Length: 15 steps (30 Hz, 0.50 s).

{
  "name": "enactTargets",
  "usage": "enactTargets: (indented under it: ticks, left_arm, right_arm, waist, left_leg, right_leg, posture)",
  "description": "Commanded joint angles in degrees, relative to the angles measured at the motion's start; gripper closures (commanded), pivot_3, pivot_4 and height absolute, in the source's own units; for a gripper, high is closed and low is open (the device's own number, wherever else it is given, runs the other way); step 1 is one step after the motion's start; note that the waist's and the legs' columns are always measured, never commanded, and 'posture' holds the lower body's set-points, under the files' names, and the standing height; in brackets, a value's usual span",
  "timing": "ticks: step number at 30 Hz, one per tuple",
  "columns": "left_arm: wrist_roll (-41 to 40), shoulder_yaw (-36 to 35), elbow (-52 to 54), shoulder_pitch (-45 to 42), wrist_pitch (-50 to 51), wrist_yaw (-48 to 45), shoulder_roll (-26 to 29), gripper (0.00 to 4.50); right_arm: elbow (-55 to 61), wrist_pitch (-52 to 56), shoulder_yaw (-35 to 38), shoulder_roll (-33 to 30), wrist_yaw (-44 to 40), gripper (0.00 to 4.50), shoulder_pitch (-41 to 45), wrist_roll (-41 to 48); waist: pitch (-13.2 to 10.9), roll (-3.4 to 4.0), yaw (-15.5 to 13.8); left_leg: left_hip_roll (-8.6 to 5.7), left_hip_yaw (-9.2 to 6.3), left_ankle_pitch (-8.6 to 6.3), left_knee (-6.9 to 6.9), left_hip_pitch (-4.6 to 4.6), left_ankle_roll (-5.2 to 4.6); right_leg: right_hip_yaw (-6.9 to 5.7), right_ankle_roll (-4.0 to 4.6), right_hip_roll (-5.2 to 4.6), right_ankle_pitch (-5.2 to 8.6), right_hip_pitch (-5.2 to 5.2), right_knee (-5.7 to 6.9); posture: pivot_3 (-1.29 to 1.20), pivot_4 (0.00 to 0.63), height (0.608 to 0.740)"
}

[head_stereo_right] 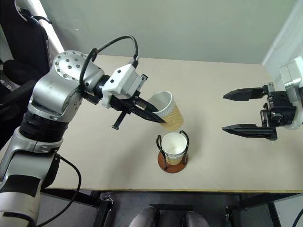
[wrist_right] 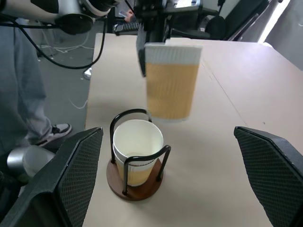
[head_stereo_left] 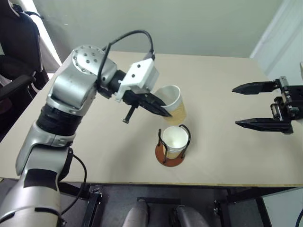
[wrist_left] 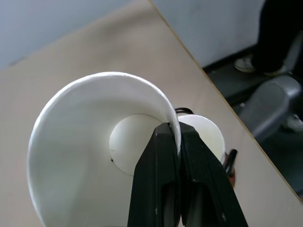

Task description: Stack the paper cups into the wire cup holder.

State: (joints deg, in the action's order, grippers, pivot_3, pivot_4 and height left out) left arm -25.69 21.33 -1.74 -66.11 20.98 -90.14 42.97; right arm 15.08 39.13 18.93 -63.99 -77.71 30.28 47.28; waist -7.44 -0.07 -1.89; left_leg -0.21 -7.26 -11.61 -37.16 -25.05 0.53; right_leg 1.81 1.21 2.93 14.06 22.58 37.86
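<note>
One paper cup point(head_stereo_left: 174, 100), tan outside and white inside, hangs tilted in the air with my left gripper point(head_stereo_left: 166, 113) shut on its rim. In the left wrist view the two black fingers point(wrist_left: 158, 175) pinch the cup's wall point(wrist_left: 80, 142) from inside and outside. Just below and in front of it stands the wire cup holder point(head_stereo_left: 169, 159), a reddish-brown disc with black wire loops, near the table's front edge. A second paper cup point(head_stereo_left: 174, 138) sits upright inside the holder. My right gripper point(head_stereo_left: 235, 106) hovers to the right of the holder, open and holding nothing.
The beige table point(head_stereo_left: 227, 156) carries the holder. A black chair point(head_stereo_left: 14, 56) stands beyond its left side. In the right wrist view a person's leg and shoe point(wrist_right: 52, 132) show beside the table.
</note>
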Motion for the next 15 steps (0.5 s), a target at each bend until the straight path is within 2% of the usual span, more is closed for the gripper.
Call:
enactTargets:
  ticks: [1,5,15]
  left_arm:
    - [-2.28,1.20,0.78,-0.97,-2.21,-2.36,0.53,4.46]
    - [-3.80,3.07,1.40,-0.51,-2.68,-2.36,1.00,4.46]
    - [1.24,5.01,0.37,1.30,-5.57,-2.36,0.03,4.46]
  right_arm:
    - [2.38,0.26,3.36,-1.32,1.32,0.00,-0.63,1.38]
    - [3.70,0.68,4.42,-1.72,2.16,0.00,-2.30,1.73]
    - [4.56,0.62,4.35,-1.88,3.51,0.00,-3.34,2.07]
  waist:
    - [0.00,0.00,-0.01]
    - [0.00,0.00,-0.01]
    - [0.00,0.00,-0.02]
  left_leg:
    - [0.00,0.00,0.00,-0.01,0.00,0.00]
    - [-0.01,0.01,0.00,-0.06,0.00,-0.02]
    - [-0.03,0.03,-0.05,-0.18,-0.01,-0.12]
  right_leg:
    - [0.01,-0.03,0.00,-0.01,0.00,0.00]
    - [0.03,-0.09,0.00,-0.03,-0.02,0.00]
    - [0.06,-0.16,0.00,0.00,-0.06,0.00]
  posture:
    - [0.00,0.150,0.740]
    - [0.00,0.150,0.740]
    - [0.00,0.150,0.740]
